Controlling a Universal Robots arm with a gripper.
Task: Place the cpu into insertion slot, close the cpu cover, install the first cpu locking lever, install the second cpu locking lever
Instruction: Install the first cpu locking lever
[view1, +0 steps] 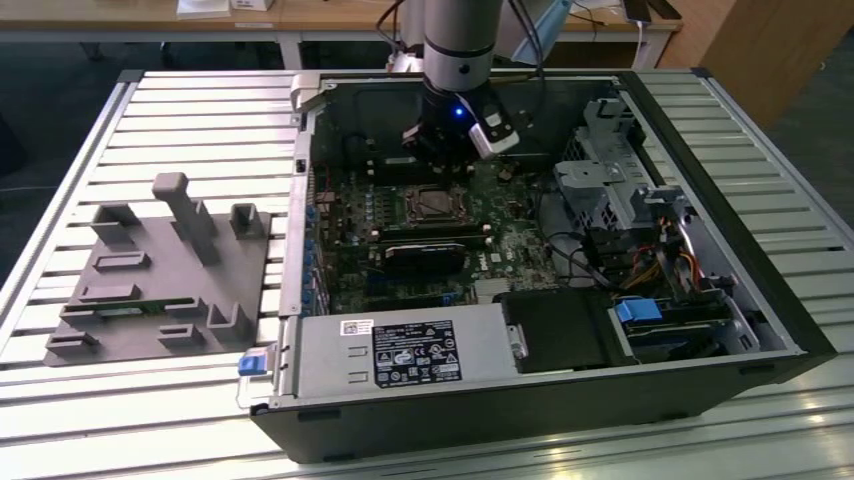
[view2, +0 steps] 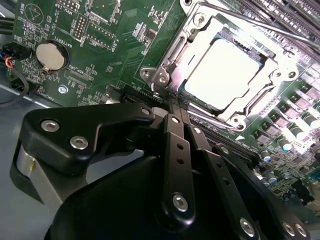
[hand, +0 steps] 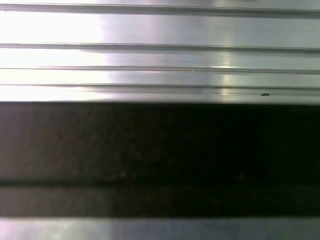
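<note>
Second wrist view: cpu (view2: 227, 75) inside insertion slot (view2: 172, 50)

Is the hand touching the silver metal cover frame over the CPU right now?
Cannot tell. In the second wrist view the hand ends right at the corner of the thin square silver cover frame around the silver-topped square CPU, but neither contact nor gap shows plainly.

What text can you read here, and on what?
Little reads legibly.
White sticker on the silver power supply box: print too small.
Black label beside it: print too small.
White lettering on the green motherboard around the coin battery: "BATTERY"; the rest blurred, not readable.
</note>
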